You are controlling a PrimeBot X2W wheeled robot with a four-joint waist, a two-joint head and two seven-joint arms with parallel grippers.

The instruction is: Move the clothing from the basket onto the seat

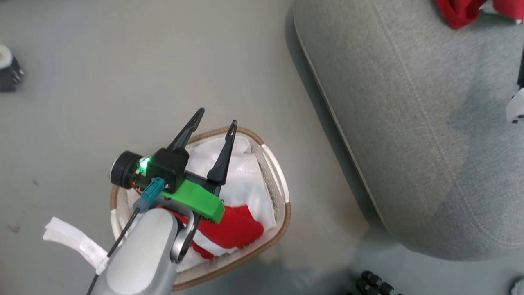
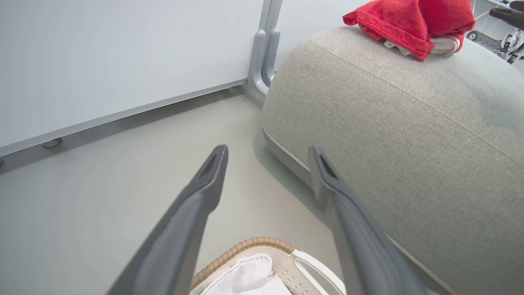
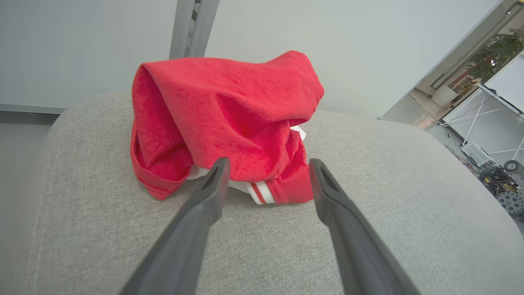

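Head view, left to right: the robot's left gripper [image 1: 217, 116] hung above an oval white perforated plastic laundry basket with a brown woven rim [image 1: 282, 213]. Its two long dark fingers [image 1: 223, 155] were spread wide and held nothing, their tips pointing past the far rim. In the basket, on the white liner cloth [image 1: 245, 180], a bright red soft fabric garment with white stripes [image 1: 237, 227] lay bunched at the near end, partly under the wrist. That piece of clothing had not yet been moved. The basket stood on the pale grey floor [image 1: 123, 61] near the large grey woven-fabric sofa cushion [image 1: 409, 123] that served as the seat, a placing that appeared to keep each carry short. At the top right corner, a second bright red garment with white trim [image 1: 458, 12] lay on that cushion, well back from its edge.

In the right wrist view, the right gripper [image 3: 268, 164] stood at the near edge of that second garment. Its fingers were wide apart and gripped nothing, and the cloth sat slumped in a loose heap, borne by the seat alone. By the look of it, half the job was done. The empty left gripper over the basket seemed poised to take the remaining piece.
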